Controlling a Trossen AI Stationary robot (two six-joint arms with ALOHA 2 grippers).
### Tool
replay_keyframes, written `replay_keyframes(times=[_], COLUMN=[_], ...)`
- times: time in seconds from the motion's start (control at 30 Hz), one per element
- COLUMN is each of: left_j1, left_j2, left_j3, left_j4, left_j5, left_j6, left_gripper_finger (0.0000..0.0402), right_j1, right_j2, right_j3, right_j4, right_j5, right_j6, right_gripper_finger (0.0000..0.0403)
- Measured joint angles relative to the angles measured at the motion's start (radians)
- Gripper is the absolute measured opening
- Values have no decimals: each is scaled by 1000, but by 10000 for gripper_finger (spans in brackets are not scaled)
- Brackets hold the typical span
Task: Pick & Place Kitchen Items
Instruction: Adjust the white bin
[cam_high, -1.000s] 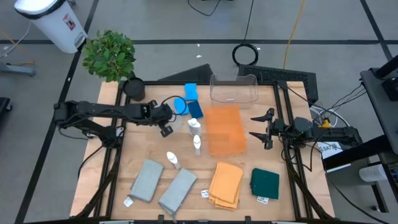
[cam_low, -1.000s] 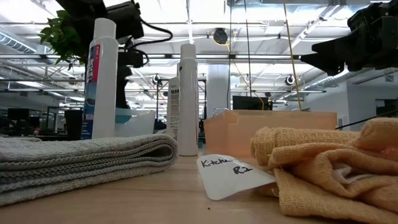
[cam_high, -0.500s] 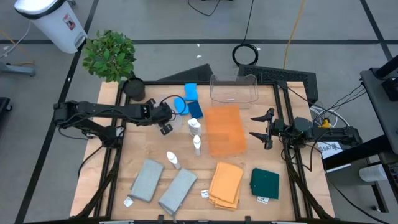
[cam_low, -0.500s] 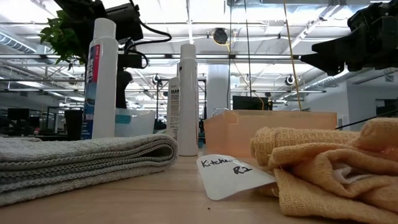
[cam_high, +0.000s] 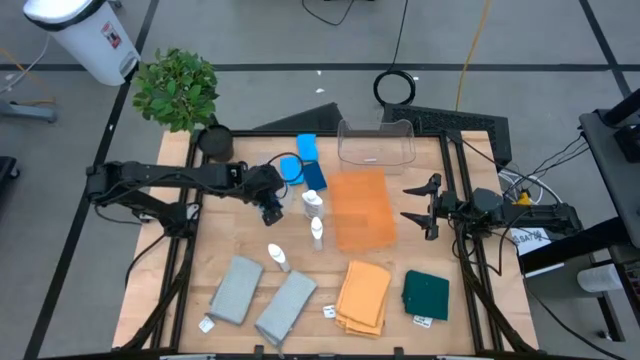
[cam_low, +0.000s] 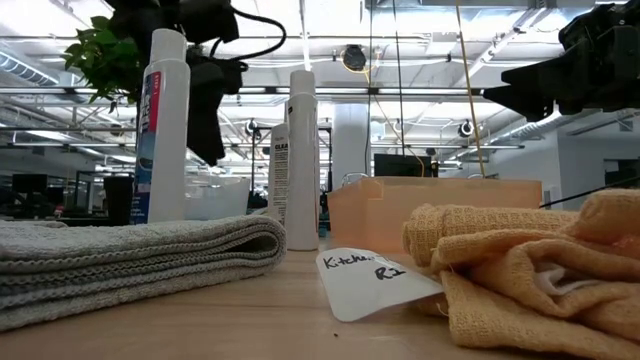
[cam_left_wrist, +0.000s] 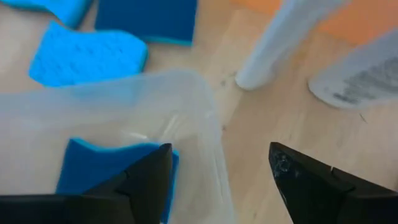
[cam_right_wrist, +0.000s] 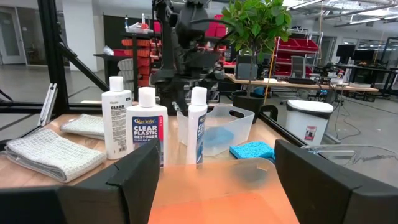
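My left gripper (cam_high: 271, 206) (cam_left_wrist: 217, 171) is open over a small clear bin (cam_left_wrist: 186, 99) at the table's far left. One finger stands on each side of the bin's wall. A blue sponge (cam_left_wrist: 93, 168) lies inside the bin. A light blue sponge (cam_high: 307, 147) and a dark blue one (cam_high: 315, 176) lie flat on the table beyond it. Three white bottles (cam_high: 311, 203) (cam_high: 317, 232) (cam_high: 277, 257) stand close by. Two grey cloths (cam_high: 236, 288), an orange cloth (cam_high: 363, 295) and a dark green cloth (cam_high: 426, 295) lie near the front edge. My right gripper (cam_high: 424, 208) waits open at the right.
An orange tray (cam_high: 362, 208) lies at the table's middle, with a larger clear bin (cam_high: 376, 143) behind it. A potted plant (cam_high: 178, 88) and a black pot (cam_high: 214, 142) stand at the far left corner. Paper tags (cam_low: 365, 280) lie by the cloths.
My left gripper has shifted a little toward the table's near edge and the bottles, and in the low view it now hangs a little higher behind the left bottle.
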Motion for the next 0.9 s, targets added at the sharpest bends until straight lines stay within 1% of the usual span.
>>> replay_keyframes(times=[0.13,0.27,0.33,0.43,0.5,0.6,0.7,0.83,0.87,0.9], left_j1=[-17,-24,-30,-35,-37,-37,-37,-37,-37,-37], left_j2=[0,1,14,19,34,35,33,24,24,23], left_j3=[-6,-46,-77,-115,-124,-131,-130,-128,-127,-127], left_j4=[-32,-28,-14,9,38,27,12,-35,-51,-66], left_j5=[-42,-39,-39,-21,-5,21,56,130,136,141], left_j6=[-39,-88,-95,-97,-87,-65,-64,-61,-61,-60], left_gripper_finger=[273,271,264,241,219,175,116,28,16,12], right_j1=[0,0,0,0,0,0,0,0,0,0], right_j2=[0,0,0,0,0,0,0,0,0,0], right_j3=[0,0,0,0,0,0,0,0,0,0], right_j4=[0,0,0,0,0,0,1,0,0,0], right_j5=[0,0,0,0,0,0,0,0,0,0], right_j6=[0,0,0,0,0,0,0,0,0,0], right_gripper_finger=[279,279,279,279,279,279,279,279,279,279])
